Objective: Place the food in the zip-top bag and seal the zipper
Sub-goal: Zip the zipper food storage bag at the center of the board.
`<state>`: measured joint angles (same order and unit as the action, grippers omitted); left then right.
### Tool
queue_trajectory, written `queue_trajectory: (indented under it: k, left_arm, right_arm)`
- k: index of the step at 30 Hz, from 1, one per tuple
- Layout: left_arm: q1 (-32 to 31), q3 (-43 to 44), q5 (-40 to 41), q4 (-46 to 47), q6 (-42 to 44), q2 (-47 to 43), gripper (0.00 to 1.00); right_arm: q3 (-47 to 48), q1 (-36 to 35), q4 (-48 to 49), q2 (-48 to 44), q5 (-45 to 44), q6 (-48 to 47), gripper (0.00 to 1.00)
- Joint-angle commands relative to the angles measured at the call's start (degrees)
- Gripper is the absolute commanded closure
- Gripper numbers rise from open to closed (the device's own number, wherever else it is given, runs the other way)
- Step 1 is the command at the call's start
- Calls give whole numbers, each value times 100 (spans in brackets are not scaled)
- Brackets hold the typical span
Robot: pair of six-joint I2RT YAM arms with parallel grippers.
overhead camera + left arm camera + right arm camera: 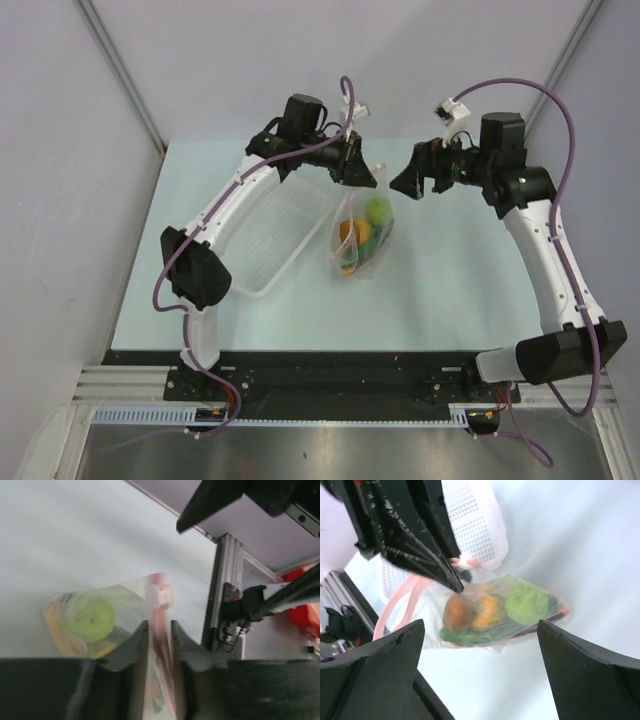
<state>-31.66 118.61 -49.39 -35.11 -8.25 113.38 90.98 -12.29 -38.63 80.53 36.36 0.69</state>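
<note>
One zip-top bag [350,208], mouth toward 12 o'clock, long axis 12 to 6. Left end effector [160,627] pinches its zipper [158,594] — right end effector [480,630] is spread.

Black left gripper [456,582] pinches the pink-red strip [395,602] of the clear crinkly plastic bag [432,622] — orange toy piece [487,611], lime-green ball [526,602] inside — white mesh tray [475,535] behind.

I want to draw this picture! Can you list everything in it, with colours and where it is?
table: one, pale blue-green, under everything
tray: one, white, on the table's left half
bag: one, clear with a pink-red strip, just right of the tray
toy food: several pieces, lime green, orange, dark green, inside the bag
cables: two, purple, looping above the tools
left tool: one, black, shut on the bag's strip
right tool: one, black, open, beside the bag's top
</note>
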Motion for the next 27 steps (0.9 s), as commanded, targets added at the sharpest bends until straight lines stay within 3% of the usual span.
queue_trajectory:
  k: [1,2,7,13,14,18,20,27]
  left_arm:
    - [-95,811,-1106,-829,1597,16,89]
    - [-95,848,-1213,-935,1720,113,100]
    - [-156,883,-1399,-1559,2397,184,100]
    - [-297,1357,-1619,-2806,3864,202,100]
    - [-367,1384,-1540,-3008,4319,184,100]
    - [-516,1288,-1328,-3607,4868,105,100]
    - [-552,1130,-1319,-3485,4702,53,100]
    - [-596,787,-1346,-2721,4165,-123,100]
  right_arm:
    - [236,131,-636,-573,495,-1114,0]
    - [149,122,-663,-608,521,-1280,0]
    - [-168,105,-786,-697,583,-1746,0]
    - [-519,96,-470,-741,582,-2756,3]
    - [-520,96,-470,-749,679,-2880,7]
    - [-546,-36,-443,-820,1101,-3285,53]
    - [-546,-202,-478,-837,1067,-3522,58]
    - [-546,-633,-873,-881,1058,-4417,58]
